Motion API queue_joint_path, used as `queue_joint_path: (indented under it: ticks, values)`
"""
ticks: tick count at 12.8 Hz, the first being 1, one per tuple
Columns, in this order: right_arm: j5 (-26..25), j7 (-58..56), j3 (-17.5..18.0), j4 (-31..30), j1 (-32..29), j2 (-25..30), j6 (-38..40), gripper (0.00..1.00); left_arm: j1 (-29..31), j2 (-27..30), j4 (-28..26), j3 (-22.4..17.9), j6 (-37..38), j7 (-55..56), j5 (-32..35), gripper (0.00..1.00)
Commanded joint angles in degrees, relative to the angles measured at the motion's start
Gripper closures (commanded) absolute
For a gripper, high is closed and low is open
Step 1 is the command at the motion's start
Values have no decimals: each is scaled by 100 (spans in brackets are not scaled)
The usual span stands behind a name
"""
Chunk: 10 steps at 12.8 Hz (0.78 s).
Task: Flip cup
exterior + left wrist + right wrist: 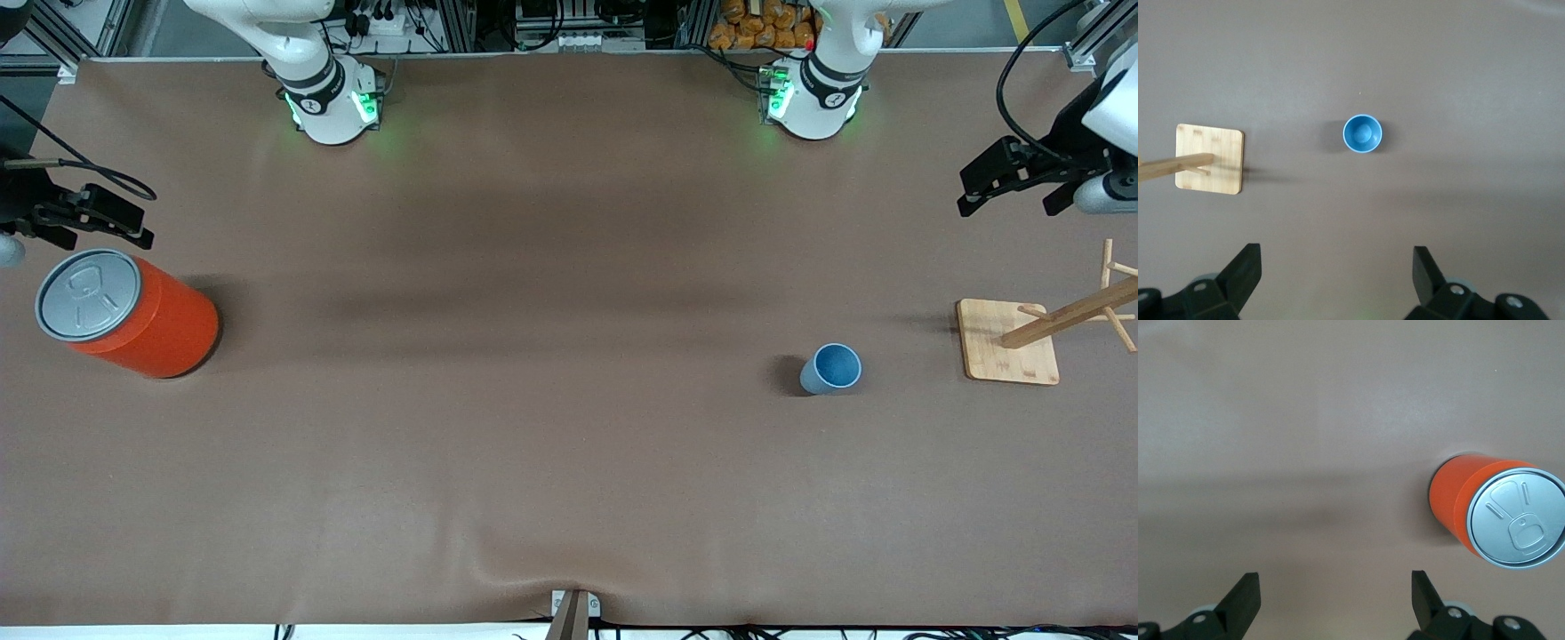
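Hanging above the table's edge at the left arm's end, the left gripper (1009,182) shows in the front view with its dark fingers spread and nothing between them, while the right gripper (89,218) hangs over the right arm's end, just above the orange can (129,311), and likewise holds nothing. In that same view the cup (831,369) stands upright on the brown table (533,400) with its mouth up and its darker blue inside showing, toward the left arm's end and well apart from both grippers; beside it, closer to that end, stands a wooden rack (1013,342) with a square base and a leaning post with pegs. Nothing lies between the cup and the rack. The left wrist view looks straight down past the left gripper (1338,280), whose two black fingers (1241,270) stand wide apart and empty; the cup (1362,133) shows as a round blue opening with bare cloth all round it, and the wooden rack (1209,159) sits near it, apart. The right wrist view shows the right gripper (1335,600) just as wide and empty, with the orange can (1458,500) and its grey lid (1515,519) off to one side, not touching the fingers; the cup appears only in the other two views.
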<state>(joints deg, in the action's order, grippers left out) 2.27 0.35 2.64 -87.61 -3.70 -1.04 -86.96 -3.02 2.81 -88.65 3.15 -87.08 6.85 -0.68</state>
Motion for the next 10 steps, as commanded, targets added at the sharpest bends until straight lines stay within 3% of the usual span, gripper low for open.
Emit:
queue_joint_path:
  ticks: [1, 3, 10]
  values:
    - [19, 9, 44, 122, -52, -54, 56, 0, -251, 525, -677, -166, -272, 18, 145, 0]
    - [10, 9, 35, 121, -52, -54, 56, 0, -260, 983, -1259, -104, -687, 18, 349, 0]
    - [-217, -17, 52, 130, -44, -46, 109, 0, -278, 932, -865, -104, -381, 71, 375, 0]
